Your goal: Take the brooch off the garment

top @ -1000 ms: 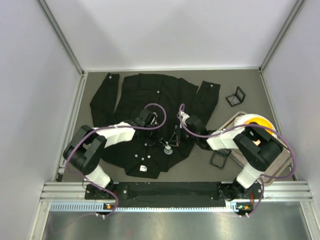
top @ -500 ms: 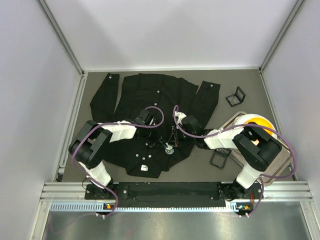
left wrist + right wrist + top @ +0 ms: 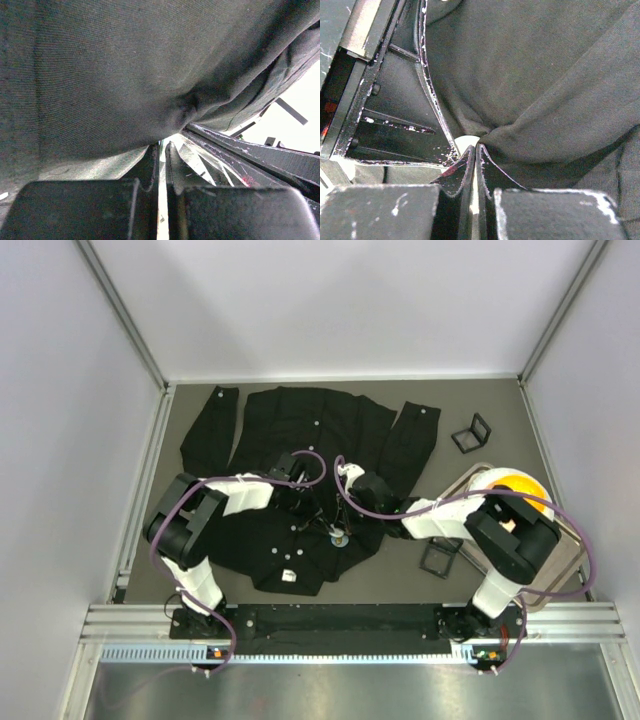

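The black garment [image 3: 300, 430] lies spread on the grey table, with small white buttons and a white tag near the hem. The brooch [image 3: 338, 536] is a small silvery disc low on its front. Both grippers meet at it. My right gripper [image 3: 335, 528] is shut at the brooch. In the right wrist view [image 3: 474, 147] its tips close on the edge of the pale disc [image 3: 466, 142], and the cloth [image 3: 545, 75] puckers towards them. My left gripper [image 3: 322, 522] is shut on a fold of cloth beside it. In the left wrist view [image 3: 161, 146] the cloth [image 3: 100, 75] drapes over its tips.
A small black open box [image 3: 471, 433] stands at the back right and another [image 3: 437, 558] near the shirt's right hem. A tray [image 3: 560, 570] with an orange and white thing [image 3: 512, 486] sits at the right edge. White walls close in three sides.
My right wrist has swung left while its tips stayed at the brooch. The left wrist has shifted slightly, so the two arms are closer together. The brooch has not moved.
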